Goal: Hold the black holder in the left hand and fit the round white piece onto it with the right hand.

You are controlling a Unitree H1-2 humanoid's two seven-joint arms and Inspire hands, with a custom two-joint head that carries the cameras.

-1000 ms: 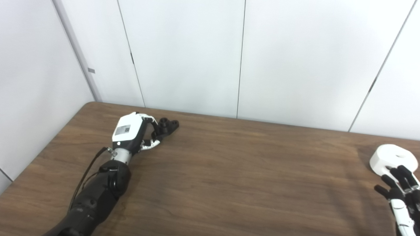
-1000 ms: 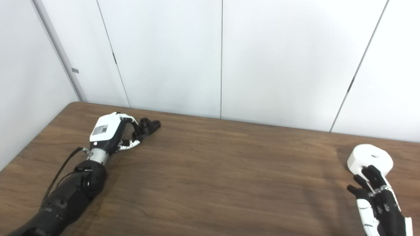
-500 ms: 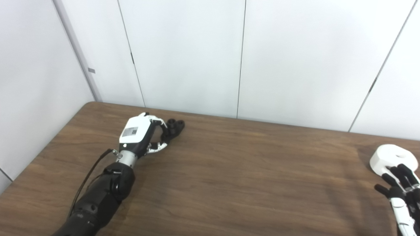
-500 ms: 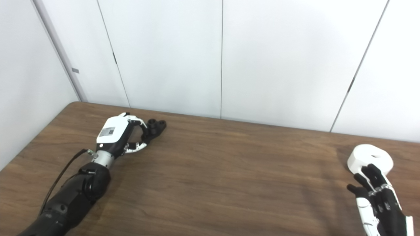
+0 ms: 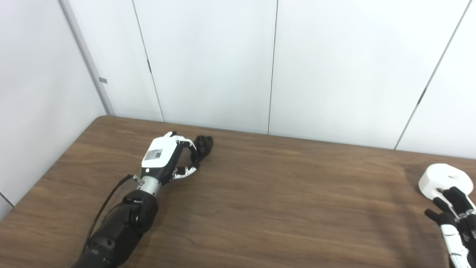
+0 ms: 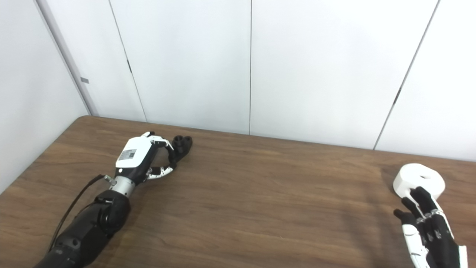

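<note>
Reaching from near worktop (image 6: 238, 223) edge: right hand (image 6: 427, 223) just short of round white piece (image 6: 420, 182), fingers spread, fingertips at its near rim, nothing grasped. White piece flat on worktop, far right of black holder (image 6: 182, 143). Farther back: left hand (image 6: 143, 160) curled around holder near worktop's far left edge, grasping it; lifted or resting, cannot tell. Risks: shallow fingertip contact nudging white piece away; loose grip letting holder twist, spoiling fit.

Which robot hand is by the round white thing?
The right hand, spread open at the table's right end, fingertips at the round white piece. The left hand curls around the black holder.
</note>
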